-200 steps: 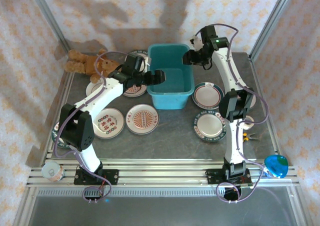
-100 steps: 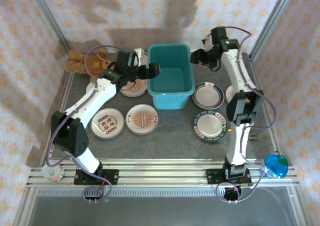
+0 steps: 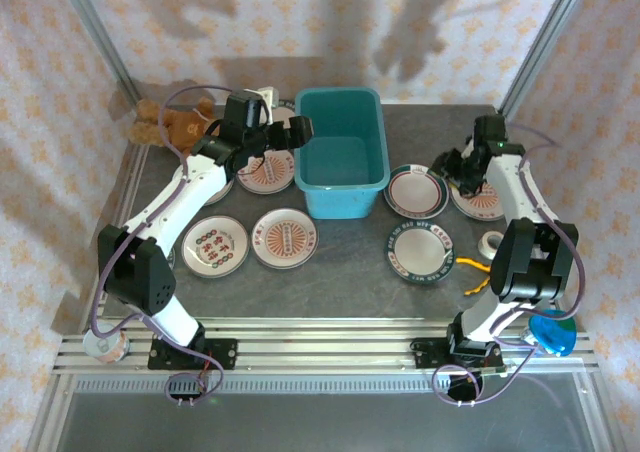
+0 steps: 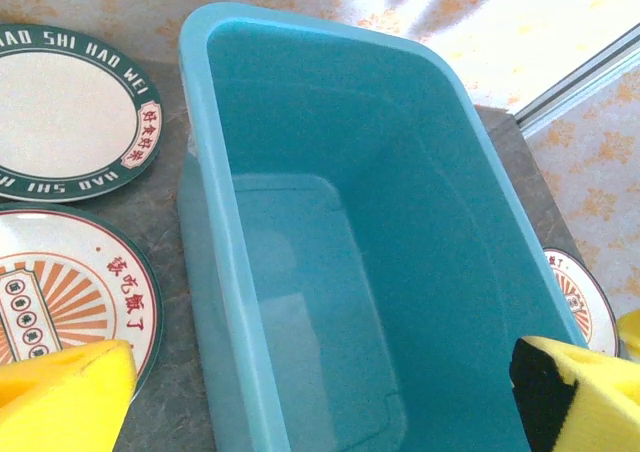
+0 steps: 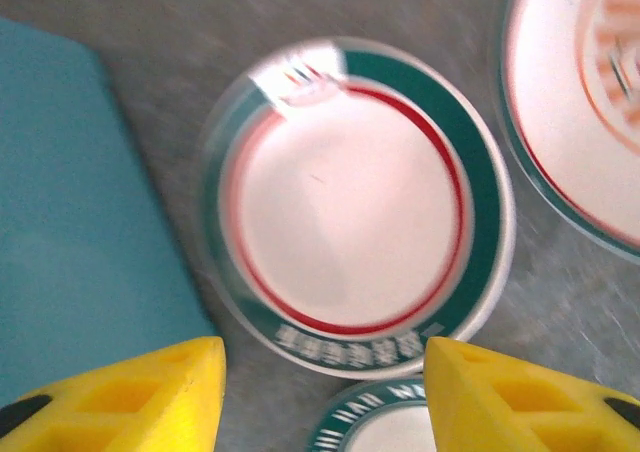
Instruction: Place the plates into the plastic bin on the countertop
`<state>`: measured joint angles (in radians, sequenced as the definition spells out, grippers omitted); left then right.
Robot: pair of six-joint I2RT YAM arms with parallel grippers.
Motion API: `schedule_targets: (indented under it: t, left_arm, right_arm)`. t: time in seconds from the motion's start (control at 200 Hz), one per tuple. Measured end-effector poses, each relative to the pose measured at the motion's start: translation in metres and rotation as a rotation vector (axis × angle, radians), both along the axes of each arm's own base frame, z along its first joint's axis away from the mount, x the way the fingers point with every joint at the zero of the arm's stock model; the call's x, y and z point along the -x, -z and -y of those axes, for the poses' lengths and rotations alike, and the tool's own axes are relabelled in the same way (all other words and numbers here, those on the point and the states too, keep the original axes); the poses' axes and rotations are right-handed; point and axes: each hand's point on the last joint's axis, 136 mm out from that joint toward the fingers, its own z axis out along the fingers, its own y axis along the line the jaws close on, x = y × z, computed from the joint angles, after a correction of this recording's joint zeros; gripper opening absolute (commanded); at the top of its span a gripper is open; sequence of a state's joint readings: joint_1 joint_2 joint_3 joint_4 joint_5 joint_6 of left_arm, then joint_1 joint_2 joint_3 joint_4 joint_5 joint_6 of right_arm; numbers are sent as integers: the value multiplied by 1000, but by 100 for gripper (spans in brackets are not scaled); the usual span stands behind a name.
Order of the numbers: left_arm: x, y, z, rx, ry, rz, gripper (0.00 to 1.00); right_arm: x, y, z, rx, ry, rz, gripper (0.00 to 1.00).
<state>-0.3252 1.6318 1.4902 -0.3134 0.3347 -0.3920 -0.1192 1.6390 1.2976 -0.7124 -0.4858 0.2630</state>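
Left pincer (image 3: 288,132) hovers over the back-left corner of the bin (image 3: 345,200), jaws wide apart, nothing between them. Its wrist camera looks down into the bin: bare teal floor.

The bin sits mid-table (image 3: 340,272), long side running away from the arm bases.

Right pincer (image 3: 448,167) is low on the right side, jaws apart, gripping nothing. In its wrist view the yellow fingers (image 5: 130,392) frame the red-ringed plate (image 3: 416,190), which lies flat just right of the bin. That view is motion-blurred.

Other plates, all flat on the table:
- sunburst plate (image 3: 267,172) just beside the bin's left wall
- green-lettered plate (image 4: 65,112) behind the sunburst plate
- orange-stamp plate (image 3: 284,238) near-left of the bin
- dotted plate (image 3: 214,245) left of the orange-stamp plate
- green-rim plate (image 3: 420,252) near-right of the bin
- orange-print plate (image 3: 482,200) at far right, partly under the right arm

Teddy bear (image 3: 170,124) at the back-left corner. Tape roll (image 3: 493,242) near the right arm.
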Motion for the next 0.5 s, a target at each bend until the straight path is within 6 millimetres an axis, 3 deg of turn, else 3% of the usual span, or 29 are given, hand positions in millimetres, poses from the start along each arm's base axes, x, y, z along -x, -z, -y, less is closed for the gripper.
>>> schedule_targets:
  t: [0.115, 0.34, 0.5]
  left_arm:
    - [-1, -1, 0, 3, 1, 7, 98]
    - [-1, 0, 1, 3, 1, 9, 98]
    - [-1, 0, 0, 3, 1, 7, 98]
  right_arm:
    - [18, 29, 3, -15, 27, -79, 51]
    - [7, 38, 9, 11, 38, -54, 49]
    - [6, 55, 15, 24, 46, -91, 48]
